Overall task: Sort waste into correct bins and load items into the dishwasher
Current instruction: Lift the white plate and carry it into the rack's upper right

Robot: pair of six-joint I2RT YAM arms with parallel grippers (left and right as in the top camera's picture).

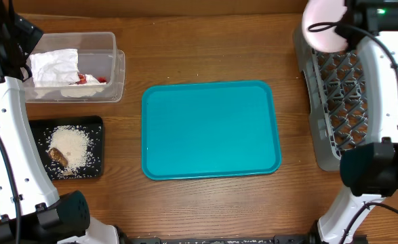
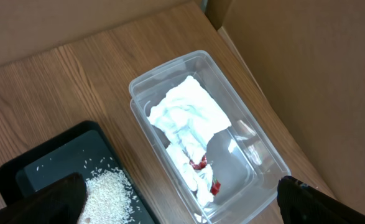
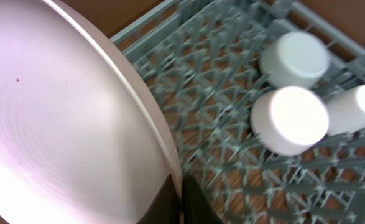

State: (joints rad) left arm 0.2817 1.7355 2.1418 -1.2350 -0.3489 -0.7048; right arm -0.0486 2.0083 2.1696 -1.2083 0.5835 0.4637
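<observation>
My right gripper [image 3: 181, 198] is shut on the rim of the white round plate [image 3: 58, 118], held on edge above the grey dish rack [image 1: 334, 95]; the plate also shows in the overhead view [image 1: 327, 27]. Three white cups sit in the rack [image 3: 219, 74]. The clear tub [image 1: 114, 68] holds the crumpled napkin [image 2: 188, 115] and red wrapper [image 2: 199, 165]. The black tray [image 1: 93, 125] holds rice [image 1: 73, 146] and a brown scrap [image 1: 57, 157]. My left gripper [image 2: 182, 208] is open and empty above the tub [image 2: 257, 140].
The teal tray [image 1: 211, 129] lies in the middle of the wooden table with nothing on it. A cardboard wall [image 2: 306, 68] stands close behind the tub. The black tray also shows in the left wrist view [image 2: 39, 168].
</observation>
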